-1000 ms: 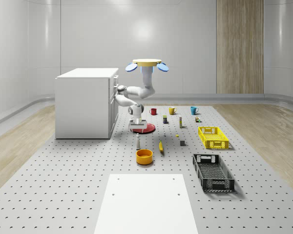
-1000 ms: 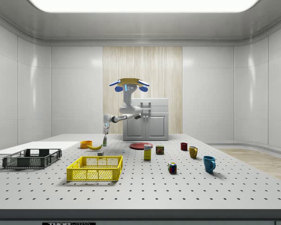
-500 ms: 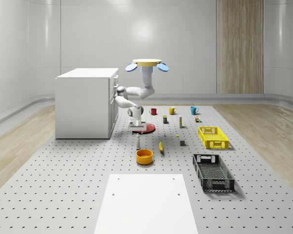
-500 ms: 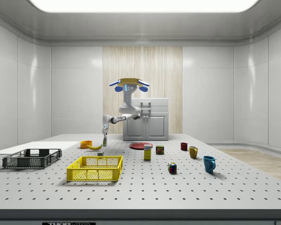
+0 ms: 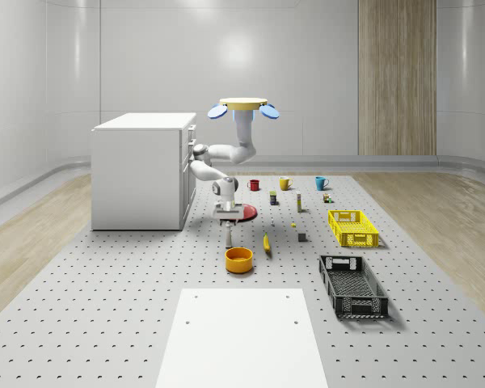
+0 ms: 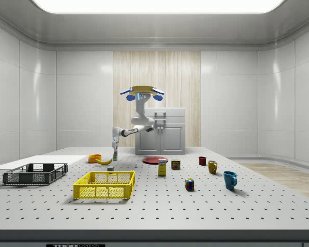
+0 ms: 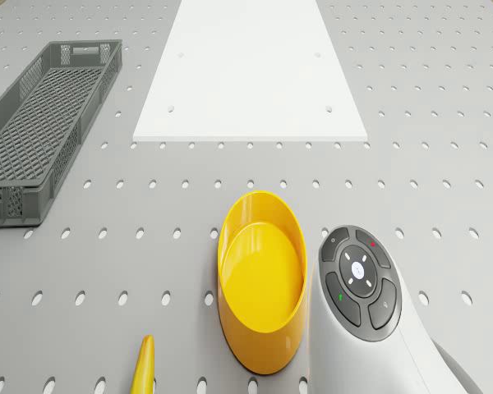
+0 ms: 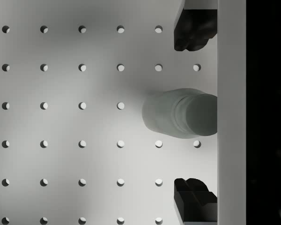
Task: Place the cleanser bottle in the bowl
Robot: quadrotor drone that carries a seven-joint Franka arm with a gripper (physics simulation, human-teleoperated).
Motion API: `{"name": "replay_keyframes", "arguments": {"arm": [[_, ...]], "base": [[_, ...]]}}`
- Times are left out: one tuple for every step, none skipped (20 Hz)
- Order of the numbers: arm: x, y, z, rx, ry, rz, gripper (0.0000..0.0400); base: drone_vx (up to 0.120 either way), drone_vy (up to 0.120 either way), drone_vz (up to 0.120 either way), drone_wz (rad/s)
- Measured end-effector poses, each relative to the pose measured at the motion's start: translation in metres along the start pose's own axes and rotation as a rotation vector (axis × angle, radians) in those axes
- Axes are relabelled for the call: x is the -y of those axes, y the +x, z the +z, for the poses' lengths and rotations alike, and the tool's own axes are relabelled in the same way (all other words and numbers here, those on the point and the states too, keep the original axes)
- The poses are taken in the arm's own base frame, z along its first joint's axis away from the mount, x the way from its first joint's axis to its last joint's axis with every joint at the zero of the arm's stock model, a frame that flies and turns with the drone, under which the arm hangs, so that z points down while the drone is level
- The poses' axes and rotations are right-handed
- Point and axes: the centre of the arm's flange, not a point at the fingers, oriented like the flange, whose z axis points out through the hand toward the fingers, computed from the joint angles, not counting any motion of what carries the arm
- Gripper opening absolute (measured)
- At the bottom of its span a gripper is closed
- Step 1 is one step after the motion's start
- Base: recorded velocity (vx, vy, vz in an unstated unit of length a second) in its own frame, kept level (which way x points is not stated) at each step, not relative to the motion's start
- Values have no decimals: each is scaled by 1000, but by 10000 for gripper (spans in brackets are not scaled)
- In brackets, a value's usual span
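The cleanser bottle (image 5: 228,237) stands upright on the perforated table, just behind the orange bowl (image 5: 238,259). My drone (image 5: 244,106) hovers above the table near the red plate, with the arm bent down in front of it. The gripper (image 5: 226,221) hangs straight over the bottle, a little above its cap. In the wrist view the bottle (image 8: 178,114) is seen from the top, between the two black fingertips (image 8: 193,29), which stand wide apart; the gripper (image 8: 195,115) is open. The bowl (image 7: 261,279) lies beside the arm's wrist (image 7: 363,305) in the drone view. From the side, the gripper (image 6: 115,143) sits above the bottle (image 6: 115,154).
A white cabinet (image 5: 141,170) stands at the whole-scene view's left. Around the bottle are a red plate (image 5: 243,212), a banana (image 5: 267,242), small boxes and mugs. A yellow crate (image 5: 352,228) and a black crate (image 5: 352,285) lie to the right; a white mat (image 5: 242,335) lies in front.
The arm has lowered the gripper, bringing it from beside the red plate down closer over the bottle. The drone, bottle and bowl have stayed in place.
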Motion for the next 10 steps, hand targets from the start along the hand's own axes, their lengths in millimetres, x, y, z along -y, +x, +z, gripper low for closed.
{"name": "replay_keyframes", "arguments": {"arm": [[0, 0, 1, 0, 0, 0, 400], [0, 0, 2, 0, 0, 0, 400], [0, 0, 3, 0, 0, 0, 400], [0, 0, 3, 0, 0, 0, 400], [0, 0, 3, 0, 0, 0, 400], [0, 0, 4, 0, 0, 0, 400], [1, 0, 5, 0, 0, 0, 400], [1, 0, 5, 0, 0, 0, 400], [1, 0, 6, 0, 0, 0, 400], [1, 0, 6, 0, 0, 0, 400]], "base": [[0, 0, 0, 0], [0, 0, 0, 0], [0, 0, 0, 0], [0, 0, 0, 0], [0, 0, 0, 0], [0, 0, 0, 0], [0, 0, 0, 0], [0, 0, 0, 0], [0, 0, 0, 0], [0, 0, 0, 0]]}}
